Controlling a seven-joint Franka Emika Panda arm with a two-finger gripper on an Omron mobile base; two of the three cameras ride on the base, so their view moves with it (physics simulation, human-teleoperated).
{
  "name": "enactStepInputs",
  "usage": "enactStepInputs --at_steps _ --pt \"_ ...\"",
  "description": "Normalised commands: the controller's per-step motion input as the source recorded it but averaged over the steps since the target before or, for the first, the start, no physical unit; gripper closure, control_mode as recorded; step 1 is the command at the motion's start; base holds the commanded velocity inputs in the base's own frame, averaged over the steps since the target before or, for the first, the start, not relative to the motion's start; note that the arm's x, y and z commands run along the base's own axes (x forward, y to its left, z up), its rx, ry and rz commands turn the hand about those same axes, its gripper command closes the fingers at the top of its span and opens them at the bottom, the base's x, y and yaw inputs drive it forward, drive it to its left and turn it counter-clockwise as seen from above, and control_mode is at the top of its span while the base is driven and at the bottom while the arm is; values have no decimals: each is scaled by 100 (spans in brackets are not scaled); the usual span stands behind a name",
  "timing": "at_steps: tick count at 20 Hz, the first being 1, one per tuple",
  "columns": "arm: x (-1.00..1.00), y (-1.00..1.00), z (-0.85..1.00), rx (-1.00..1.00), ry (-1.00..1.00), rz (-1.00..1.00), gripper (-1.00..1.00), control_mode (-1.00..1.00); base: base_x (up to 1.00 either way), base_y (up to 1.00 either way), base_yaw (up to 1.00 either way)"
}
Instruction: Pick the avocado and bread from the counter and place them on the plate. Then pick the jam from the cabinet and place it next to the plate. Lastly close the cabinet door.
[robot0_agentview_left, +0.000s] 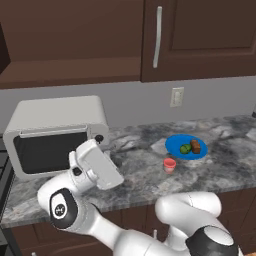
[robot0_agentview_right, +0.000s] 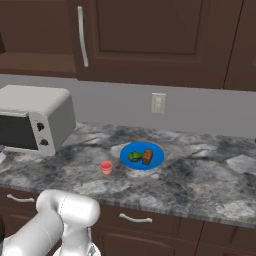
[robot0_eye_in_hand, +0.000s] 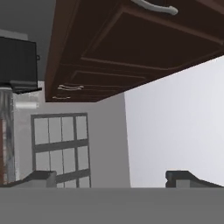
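The avocado (robot0_agentview_left: 185, 148) and bread (robot0_agentview_left: 195, 146) already lie on the blue plate (robot0_agentview_left: 175, 145), with the jam (robot0_agentview_left: 169, 165) just beside it at seven o'clock, so the gripper (robot0_eye_in_hand: 112, 177) hangs released and empty, free for the cabinet door (robot0_agentview_left: 197, 37).

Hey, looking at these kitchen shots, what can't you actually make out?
- Cabinet interior: hand view looks up from below the shelf, so its contents are hidden; the left door is cut off by the frame edge.
- Jam label: too small in both base views.
- Claw: hand view shows its tips spread apart with nothing between them; its place over the counter cannot be told from that view alone.
- Avocado and bread on the plate: touching or apart, too small.
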Motion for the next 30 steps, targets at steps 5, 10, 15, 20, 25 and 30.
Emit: enactStepInputs --at_steps 5,10,15,20,25,30 --pt "-2 57 0 -5 2 -7 -100 -100 0 0 0" --pt "0 61 0 -4 10 -5 -100 -100 0 0 0" --pt "0 56 0 0 15 -4 -100 -100 0 0 0" --pt "0 54 0 0 13 -4 -100 -100 0 0 0" --pt "0 55 0 0 13 -4 -100 -100 0 0 0" --pt "0 55 0 0 16 -1 -100 -100 0 0 0"
